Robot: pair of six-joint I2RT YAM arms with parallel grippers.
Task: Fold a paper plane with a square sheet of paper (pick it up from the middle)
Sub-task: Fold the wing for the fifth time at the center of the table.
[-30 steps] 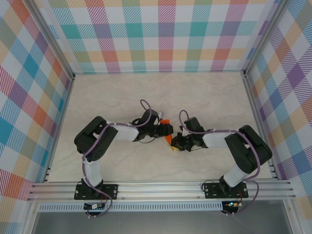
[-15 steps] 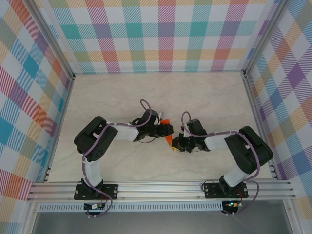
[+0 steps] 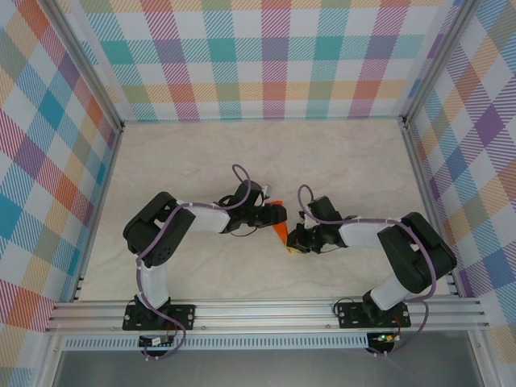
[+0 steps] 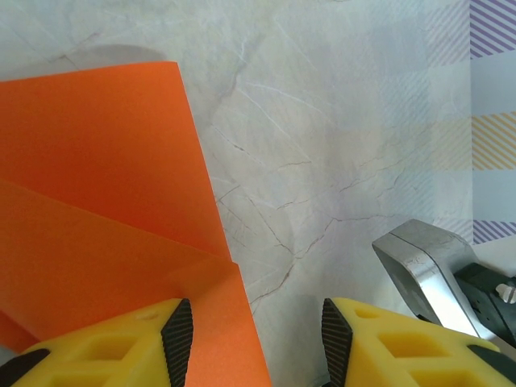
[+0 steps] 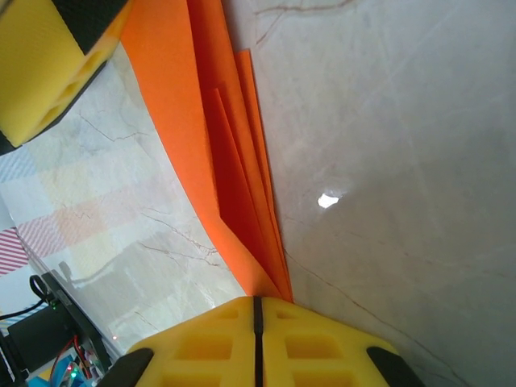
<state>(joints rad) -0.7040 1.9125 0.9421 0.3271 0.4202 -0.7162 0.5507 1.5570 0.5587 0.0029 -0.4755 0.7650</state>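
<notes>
Pinching: right gripper (image 5: 256,310) clamped on folded paper (image 5: 234,185), narrow tip, mid table (image 3: 201,161).
Left gripper (image 4: 254,339): jaws apart, paper edge between them, ungripped.
Changed: right arm swung nearer; more orange shows between the 2 grippers, crease likely tightening.

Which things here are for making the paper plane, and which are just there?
For the job:
- folded orange paper
- right gripper, shut on the paper's narrow end
- left gripper, open at the paper's edge

Just there:
- marble-look table
- checked walls
- metal frame rail
</notes>
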